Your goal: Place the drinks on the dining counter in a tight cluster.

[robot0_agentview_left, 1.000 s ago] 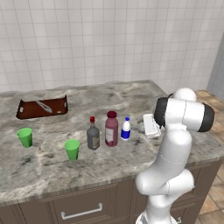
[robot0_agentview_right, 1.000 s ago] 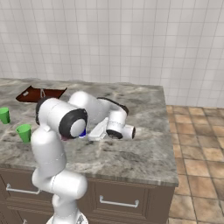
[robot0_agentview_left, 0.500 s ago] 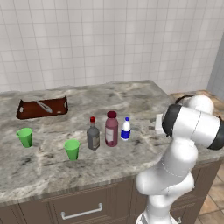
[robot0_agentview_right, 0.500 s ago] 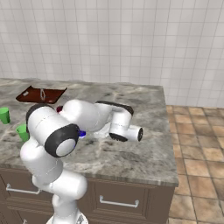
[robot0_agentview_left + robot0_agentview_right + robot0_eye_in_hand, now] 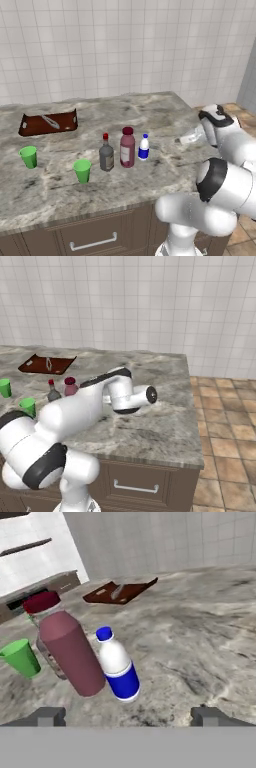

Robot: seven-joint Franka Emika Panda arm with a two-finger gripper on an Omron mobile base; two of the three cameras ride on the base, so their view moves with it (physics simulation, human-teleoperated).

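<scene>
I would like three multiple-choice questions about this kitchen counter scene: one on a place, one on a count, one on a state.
1. Which bottle stands in the middle of the row?
A. white bottle
B. maroon bottle
C. grey bottle

2. How many green cups are on the counter?
A. one
B. two
C. four

3. The end effector is
A. open and empty
B. shut on a cup
C. shut on a bottle

Answers:
1 B: the maroon bottle stands between the grey bottle and the white bottle.
2 B: one green cup and another stand on the counter.
3 A: the end effector has its fingers wide apart, nothing between.
</scene>
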